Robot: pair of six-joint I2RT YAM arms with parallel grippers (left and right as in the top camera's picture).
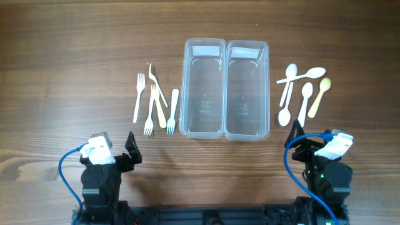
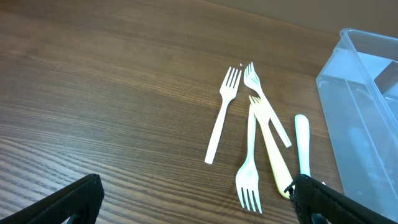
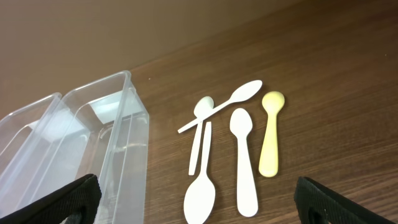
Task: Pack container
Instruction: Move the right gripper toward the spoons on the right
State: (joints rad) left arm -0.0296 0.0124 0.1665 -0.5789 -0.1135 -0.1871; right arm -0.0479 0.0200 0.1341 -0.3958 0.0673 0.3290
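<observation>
Both claws are sitting released and empty at the near edge, left gripper facing the forks, right gripper facing the spoons. Forks are lying left of the bins, spoons right. Long axes are running mostly straight away from the claws, so each arm is nearer its own pile.

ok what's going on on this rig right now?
Packing hasn't started. The left gripper and right gripper are both open and hold nothing, parked at the near edge of the table. Two clear containers sit side by side mid-table, both empty. The forks lie loose on their left, the spoons on their right.
</observation>
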